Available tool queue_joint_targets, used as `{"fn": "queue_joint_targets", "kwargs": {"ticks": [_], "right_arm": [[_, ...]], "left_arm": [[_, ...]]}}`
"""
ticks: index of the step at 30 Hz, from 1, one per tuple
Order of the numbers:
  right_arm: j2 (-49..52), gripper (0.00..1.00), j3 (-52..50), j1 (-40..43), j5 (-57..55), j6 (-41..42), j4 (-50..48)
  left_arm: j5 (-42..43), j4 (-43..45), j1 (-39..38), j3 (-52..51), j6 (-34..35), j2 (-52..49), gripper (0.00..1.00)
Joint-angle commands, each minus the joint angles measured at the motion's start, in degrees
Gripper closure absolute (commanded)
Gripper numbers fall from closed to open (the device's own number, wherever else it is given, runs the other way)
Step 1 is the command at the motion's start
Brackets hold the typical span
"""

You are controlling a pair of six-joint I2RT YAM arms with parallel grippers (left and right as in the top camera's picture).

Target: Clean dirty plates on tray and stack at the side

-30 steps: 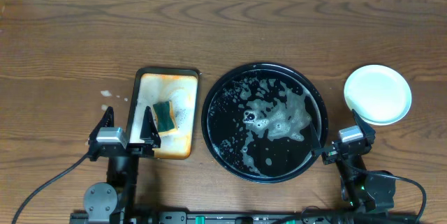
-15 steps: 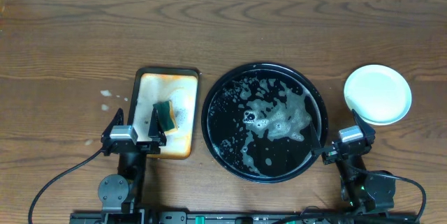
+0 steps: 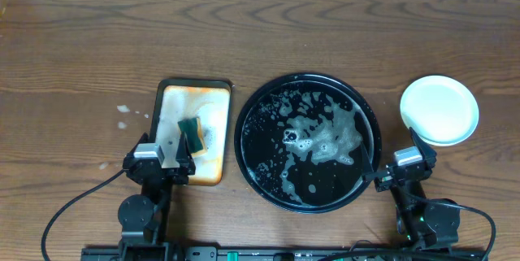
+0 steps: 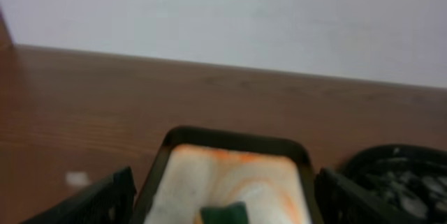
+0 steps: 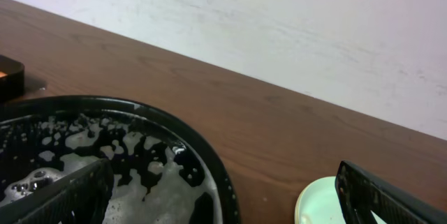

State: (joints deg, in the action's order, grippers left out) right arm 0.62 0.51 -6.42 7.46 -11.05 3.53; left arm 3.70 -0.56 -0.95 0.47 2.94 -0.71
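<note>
The large round black tray [image 3: 239,139] sits mid-table, covered in soapy foam, with no plates on it. It also shows in the right wrist view [image 5: 213,161] and the left wrist view [image 4: 398,172]. A stack of plates [image 3: 439,110] with a clean pale mint-green one on top stands on the table right of the tray; its edge shows in the right wrist view [image 5: 323,199]. My left gripper [image 3: 166,149] [image 4: 223,203] is open and empty at the near end of the small tray. My right gripper [image 3: 396,149] [image 5: 223,196] is open and empty between the black tray and the stack.
A small rectangular orange-stained tray [image 3: 213,98] [image 4: 237,168] holds a green sponge [image 3: 192,131] [image 4: 225,214], left of the black tray. A few white foam specks [image 3: 123,109] lie on the wood left of it. A wall runs along the table's far edge.
My left gripper has moved right and back toward the table's front edge, ending at the small tray's near end. The right arm, sponge and plates have not moved.
</note>
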Motion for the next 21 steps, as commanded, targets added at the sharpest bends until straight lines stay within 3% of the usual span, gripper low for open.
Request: {"fn": "queue_joint_targets", "kwargs": {"ticks": [1,21], "right_arm": [[-0.33,0.01,-0.22,-0.20,0.09,-0.59,-0.02],[-0.33,0.01,-0.22,-0.20,0.09,-0.59,-0.02]], "left_arm": [[-0.33,-3.08,0.28,-0.17,-0.35,0.04,0.17],[-0.33,-3.28,0.28,-0.20,-0.35,-1.38,0.17]]}}
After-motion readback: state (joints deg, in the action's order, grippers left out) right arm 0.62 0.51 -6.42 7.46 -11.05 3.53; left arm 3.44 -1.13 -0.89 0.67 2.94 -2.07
